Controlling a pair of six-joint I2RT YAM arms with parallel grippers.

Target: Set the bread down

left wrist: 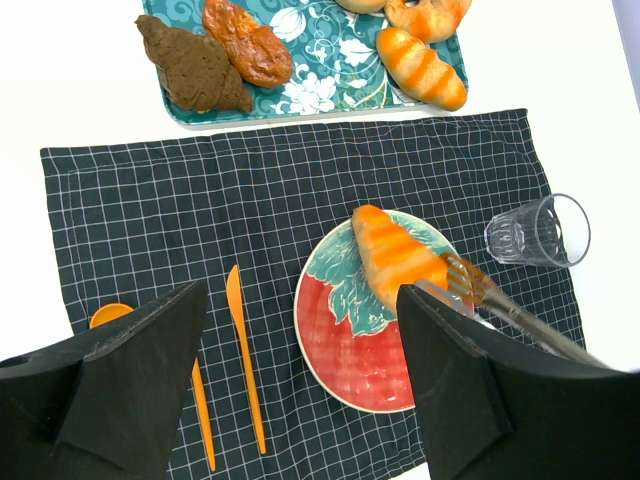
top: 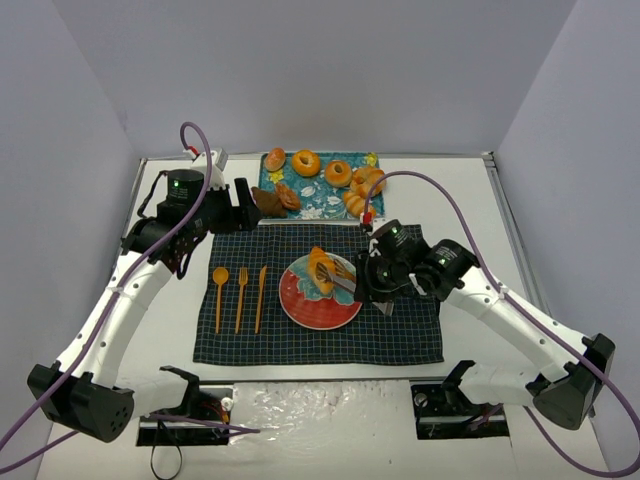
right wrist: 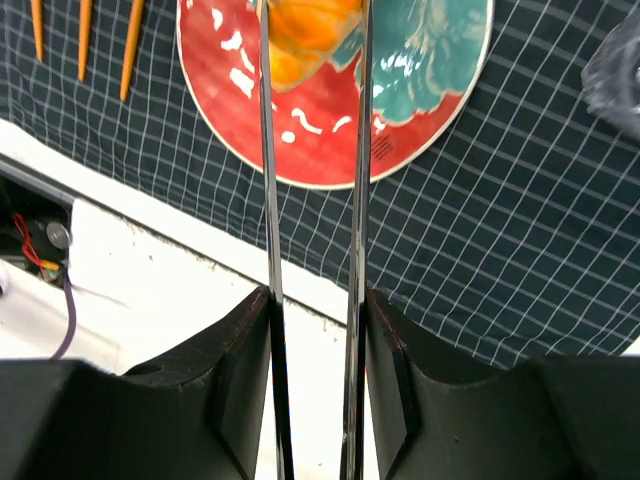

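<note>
Right gripper tight on tongs, bread at their tips, glass beside plate.

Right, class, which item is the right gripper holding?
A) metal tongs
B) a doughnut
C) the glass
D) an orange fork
A: the tongs run as two metal blades from between the fingers of the right gripper out to the bread at the plate.
</note>
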